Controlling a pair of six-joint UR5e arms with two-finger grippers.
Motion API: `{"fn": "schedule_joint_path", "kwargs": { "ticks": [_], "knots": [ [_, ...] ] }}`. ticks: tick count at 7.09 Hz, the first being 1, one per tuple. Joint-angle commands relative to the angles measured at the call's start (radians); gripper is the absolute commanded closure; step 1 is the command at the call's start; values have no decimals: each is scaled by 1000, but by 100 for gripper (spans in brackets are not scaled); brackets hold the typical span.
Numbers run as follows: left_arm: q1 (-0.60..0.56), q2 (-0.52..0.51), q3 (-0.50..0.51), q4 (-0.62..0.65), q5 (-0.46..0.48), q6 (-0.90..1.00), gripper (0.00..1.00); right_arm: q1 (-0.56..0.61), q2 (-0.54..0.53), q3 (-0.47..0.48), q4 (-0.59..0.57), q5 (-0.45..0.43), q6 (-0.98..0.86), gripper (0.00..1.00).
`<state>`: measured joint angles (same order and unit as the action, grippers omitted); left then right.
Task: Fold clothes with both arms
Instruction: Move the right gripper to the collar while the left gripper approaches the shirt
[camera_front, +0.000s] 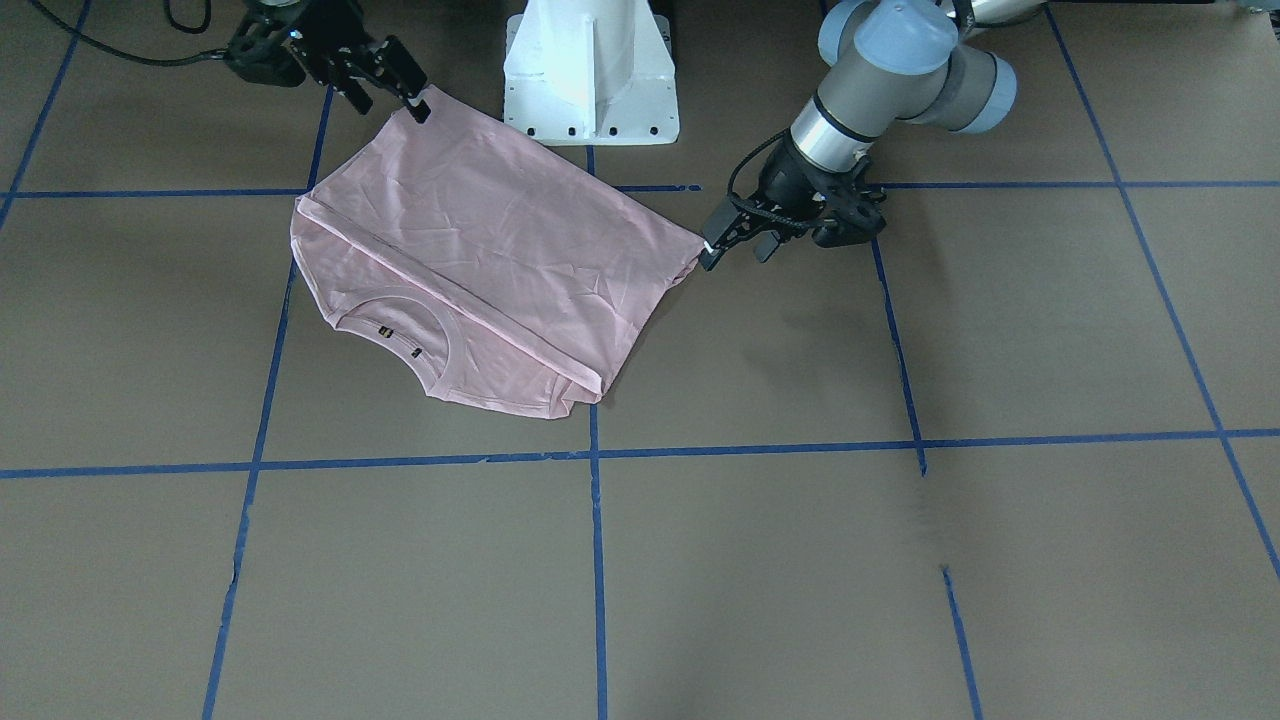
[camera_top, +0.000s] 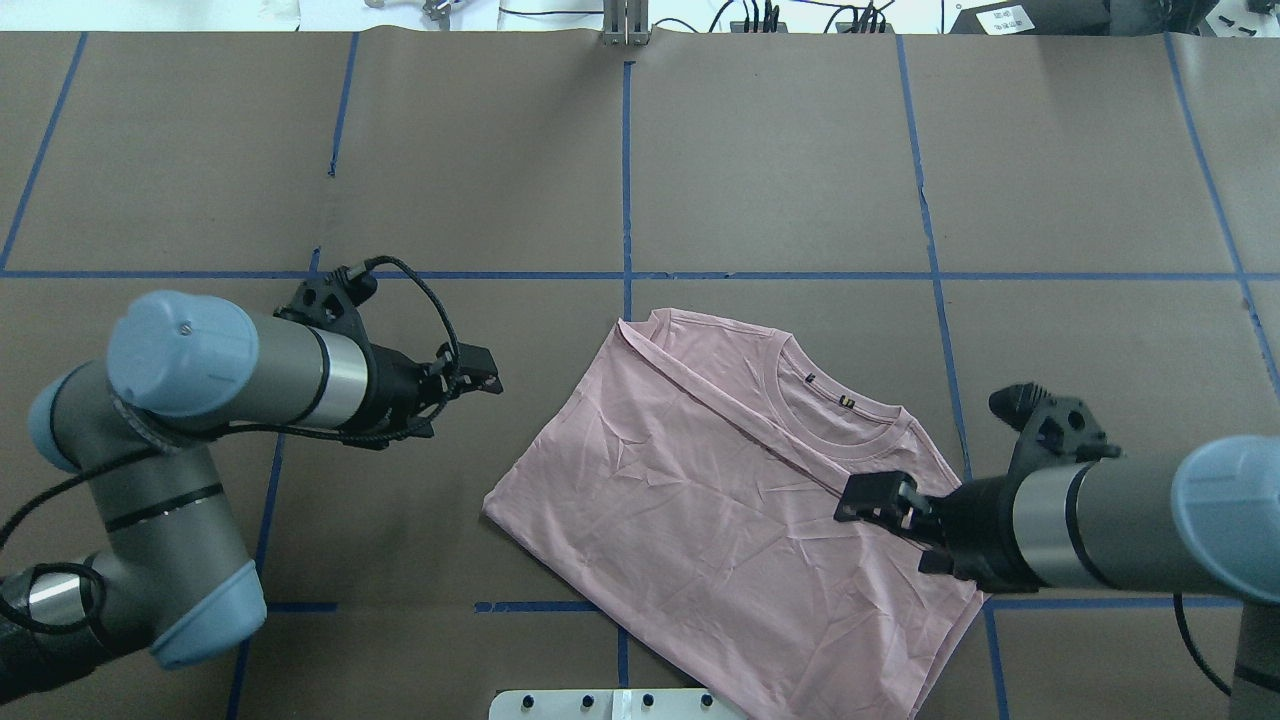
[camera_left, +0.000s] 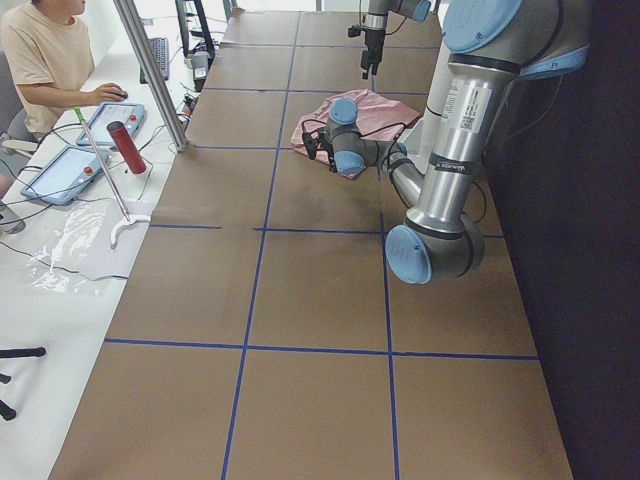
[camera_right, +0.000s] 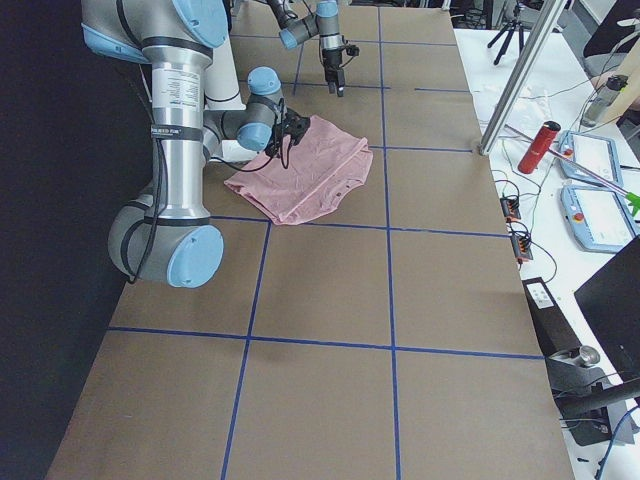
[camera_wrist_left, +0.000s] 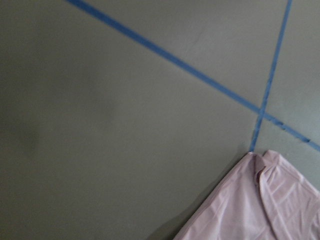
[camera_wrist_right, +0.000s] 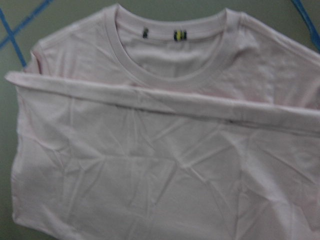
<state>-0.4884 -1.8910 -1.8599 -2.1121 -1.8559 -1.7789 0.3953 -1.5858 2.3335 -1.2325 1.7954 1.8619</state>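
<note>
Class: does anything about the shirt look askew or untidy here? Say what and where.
The T-shirt lies skewed to the blue tape grid, and its folded-over edge runs diagonally, just short of the collar. The fabric is wrinkled; nothing looks damaged.

No legible text — neck tags (camera_wrist_right: 179, 35) on the T-shirt (camera_wrist_right: 150, 175) too small to read.

Brown surface (camera_top: 780, 150) gridded with blue tape lines (camera_top: 627, 180), folded pink T-shirt (camera_top: 680, 500) lying lower centre, white pedestal base (camera_top: 560, 705) at bottom edge
</note>
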Motion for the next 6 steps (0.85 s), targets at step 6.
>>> {"fn": "schedule_joint_path", "kwargs": {
  "ticks": [6],
  "knots": [
    [125,-60,28,188,81,-22,29,175,115,-137,8,1,-182,0]
  ]
}}
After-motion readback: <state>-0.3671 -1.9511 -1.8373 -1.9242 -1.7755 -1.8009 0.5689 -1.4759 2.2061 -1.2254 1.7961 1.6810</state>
